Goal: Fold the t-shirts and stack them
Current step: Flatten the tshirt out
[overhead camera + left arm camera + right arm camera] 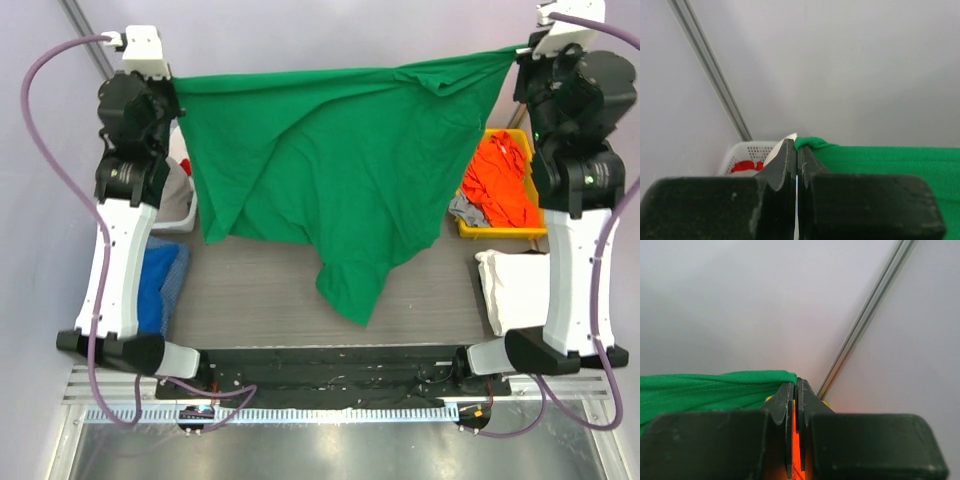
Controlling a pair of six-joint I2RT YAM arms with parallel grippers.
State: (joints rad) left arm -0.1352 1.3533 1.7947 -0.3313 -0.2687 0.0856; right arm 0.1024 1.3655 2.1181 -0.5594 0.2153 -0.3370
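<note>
Close to me, the two arms rise from the near edge of the dark table (260,290). By the left arm a blue cloth (160,285) lies bunched at the table's left side. By the right arm the white t-shirt (510,285) lies in a flat heap at the right side. A bit further in, the green t-shirt (340,170) hangs in the air over the middle of the table, spread wide between the two arms. Its top edge is pulled almost straight and one loose part droops down lowest toward the near side. To the right, behind the white one, the orange t-shirt (500,180) sits crumpled in a yellow bin (500,232), with a small grey cloth (465,210) at the bin's left edge. To the left, a white basket (185,215) peeks out behind the green cloth. Furthest away and highest up, the left gripper (796,145) is pinched tight on the shirt's left top corner, and the right gripper (796,385) is pinched tight on the right top corner, both with their fingers pressed together on the green cloth
</note>
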